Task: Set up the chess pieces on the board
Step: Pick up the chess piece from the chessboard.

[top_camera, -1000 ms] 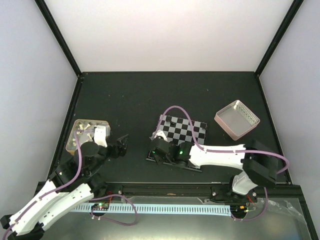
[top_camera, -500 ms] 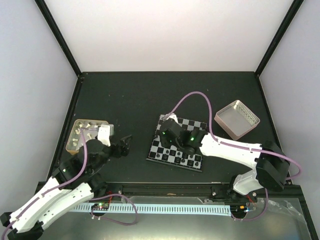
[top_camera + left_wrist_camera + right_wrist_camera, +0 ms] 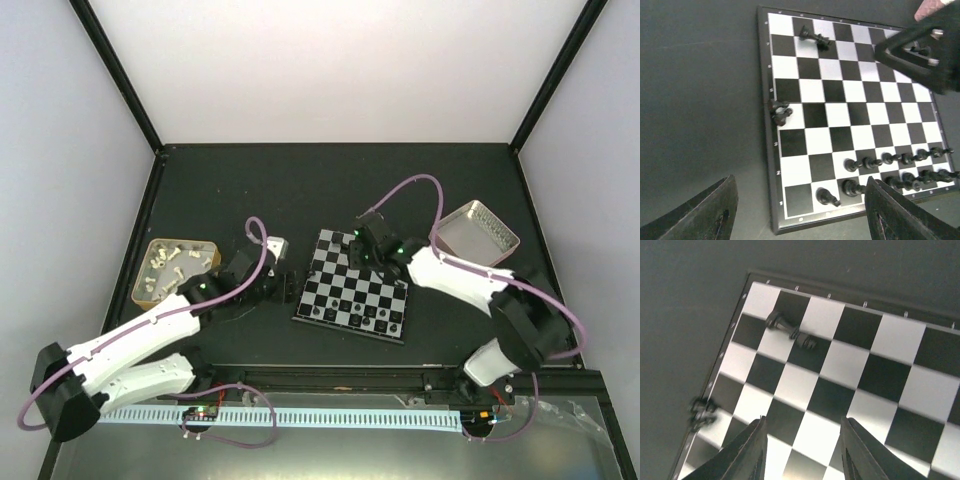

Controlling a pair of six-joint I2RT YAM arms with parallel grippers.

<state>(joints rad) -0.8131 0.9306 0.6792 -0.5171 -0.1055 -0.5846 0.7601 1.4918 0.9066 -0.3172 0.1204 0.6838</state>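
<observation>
Over the dark table, both arms have been shifted within the last second. The left arm, previously folded beside the tan tray, has been stretched towards the centre of the frame, so that the left gripper is now placed just off the board's left edge. The right arm has been carried from the board's lower-left corner to its upper edge, and the near ranks are thereby uncovered. It is judged that a stray piece is about to be approached by one arm or the other.

The board is seen at the centre of the top view, tilted slightly.

Two containers are present. In the tan tray, at left, a heap of pale pieces is held. In the pink-rimmed tray, at upper right, no contents can be made out.

In the left wrist view, the left claw is spread wide with nothing between its fingers. The right gripper is parted moderately and nothing is gripped.

Two rows of black pieces are stood at the lower right of the left wrist view. One piece is laid on its side in the upper left, and another is tipped against the board's left rim.
</observation>
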